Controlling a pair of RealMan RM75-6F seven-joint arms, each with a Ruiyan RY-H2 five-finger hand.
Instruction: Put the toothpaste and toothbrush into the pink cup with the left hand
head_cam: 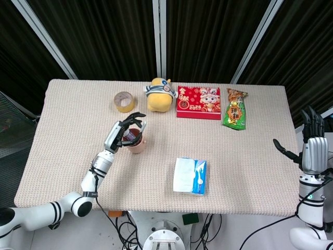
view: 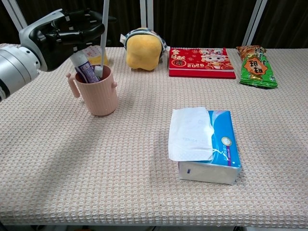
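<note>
The left hand (view: 65,36) holds one toothbrush (view: 103,36) upright, its head inside the single pink cup (view: 97,90); one toothpaste (view: 83,70) already leans there, its lower part hidden. Right of the cup, open counter (head_cam: 250,156) reaches a tissue box (view: 207,144). The right hand (head_cam: 311,140) hangs past the counter's edge, fingers apart.

Matt pink cup (view: 98,94); rough woven tablecloth (view: 96,168); glossy snack packet (view: 255,65).

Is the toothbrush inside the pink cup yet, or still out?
Partly in. The toothbrush stands upright with its head dipping into the pink cup beside the toothpaste, while the left hand holds it.
</note>
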